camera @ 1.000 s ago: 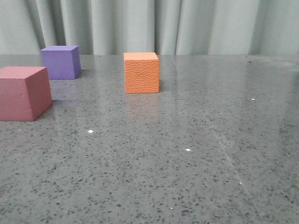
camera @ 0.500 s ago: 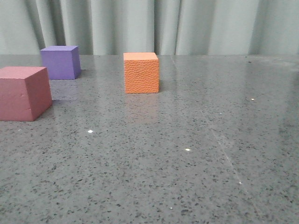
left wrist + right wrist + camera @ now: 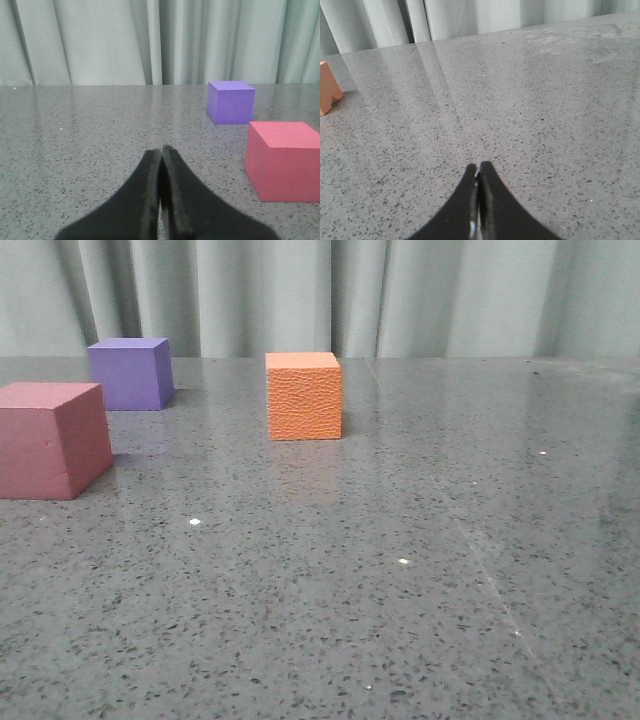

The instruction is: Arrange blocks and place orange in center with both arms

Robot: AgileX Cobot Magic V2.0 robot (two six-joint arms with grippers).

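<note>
The orange cube (image 3: 304,396) with a pebbled surface stands on the grey speckled table, near the middle at the back. The purple cube (image 3: 130,373) stands at the far left. The pink-red cube (image 3: 52,439) stands nearer at the left edge. In the left wrist view my left gripper (image 3: 161,150) is shut and empty, with the pink-red cube (image 3: 283,160) and the purple cube (image 3: 230,101) ahead of it to one side. In the right wrist view my right gripper (image 3: 478,166) is shut and empty; a corner of the orange cube (image 3: 328,89) shows at the frame's edge. Neither gripper shows in the front view.
A pale pleated curtain (image 3: 320,295) hangs behind the table's far edge. The table top (image 3: 400,570) is grey speckled stone with small bright glints.
</note>
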